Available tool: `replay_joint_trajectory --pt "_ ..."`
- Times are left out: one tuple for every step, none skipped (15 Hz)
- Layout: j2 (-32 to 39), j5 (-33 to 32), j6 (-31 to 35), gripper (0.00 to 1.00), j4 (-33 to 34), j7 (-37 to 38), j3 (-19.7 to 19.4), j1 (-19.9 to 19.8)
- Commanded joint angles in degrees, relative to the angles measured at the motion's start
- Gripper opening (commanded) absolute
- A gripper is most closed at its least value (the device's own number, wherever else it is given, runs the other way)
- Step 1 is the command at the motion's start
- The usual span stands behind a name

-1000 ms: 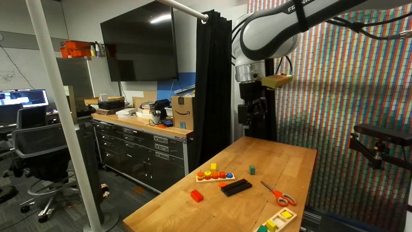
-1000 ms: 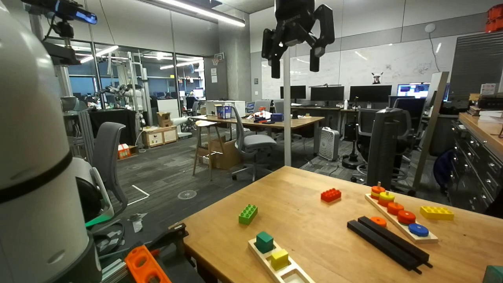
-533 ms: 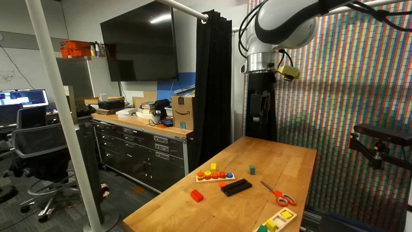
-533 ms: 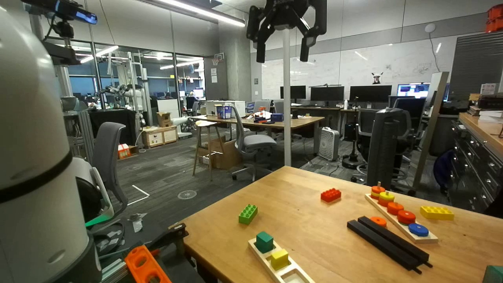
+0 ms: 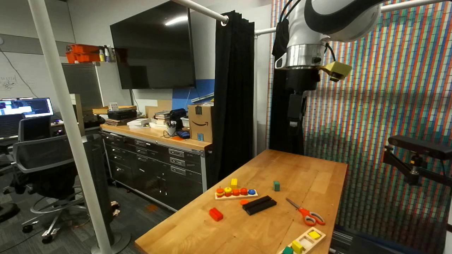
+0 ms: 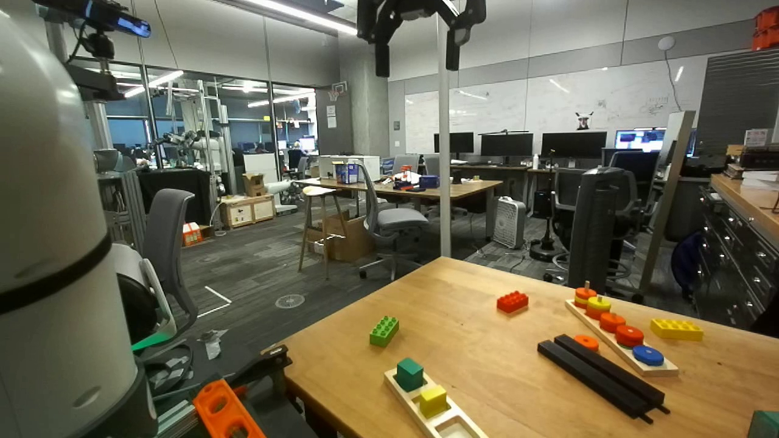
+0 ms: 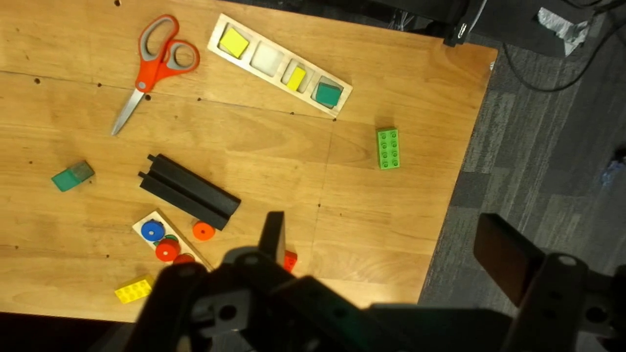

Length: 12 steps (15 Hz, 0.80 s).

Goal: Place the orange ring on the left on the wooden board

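The orange ring [image 6: 586, 343] lies flat on the table between the black rail pieces and the wooden board; it also shows in the wrist view [image 7: 203, 231]. The pale wooden board [image 6: 666, 368] carries a row of orange, yellow, red and blue rings on pegs. An orange ring tops the stack at one end and a blue ring sits at the other. In the wrist view part of the board [image 7: 156, 215] is hidden by the gripper. My gripper [image 6: 417, 66] is open and empty, high above the table. Its spread fingers [image 7: 384, 230] frame table and floor in the wrist view.
Black rail pieces [image 7: 190, 190] lie beside the ring. Scissors [image 7: 151, 68], a slotted wooden tray [image 7: 266, 58] with yellow and green blocks, a green brick [image 7: 388, 148], a red brick [image 6: 512, 302], a yellow brick [image 6: 677, 329] and a dark green block [image 7: 72, 176] are on the table.
My gripper has moved left and upward in an exterior view, and rightward with the arm in the other. It stays open. The ring, board and other objects have not moved.
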Motion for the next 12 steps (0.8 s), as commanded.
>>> replay_joint_trajectory --pt "-1.41 -0.22 -0.09 1.0 -0.63 0.63 -0.13 0.07" --pt "-2.3 -0.25 -0.11 1.0 -1.11 0.78 -0.18 0.05" --pt "-2.49 -0.25 -0.12 1.0 -1.22 0.78 -0.22 0.05" --pt "-2.34 -0.25 -0.11 1.0 -1.23 0.78 -0.22 0.04" --pt "-1.87 -0.24 -0.2 1.0 -1.15 0.76 -0.2 0.03" --pt "-1.52 -0.23 -0.19 1.0 -1.15 0.75 -0.2 0.02" --pt "-1.33 -0.23 -0.19 1.0 -1.15 0.75 -0.19 0.01" --pt "-1.2 -0.22 -0.18 1.0 -1.15 0.75 -0.19 0.0" --pt "-1.19 -0.22 -0.18 1.0 -1.15 0.75 -0.19 0.0" --pt "-1.19 -0.22 -0.18 1.0 -1.15 0.75 -0.19 0.0" --pt "-1.19 -0.22 -0.18 1.0 -1.15 0.75 -0.19 0.0" --pt "-1.19 -0.22 -0.18 1.0 -1.15 0.75 -0.19 0.0"
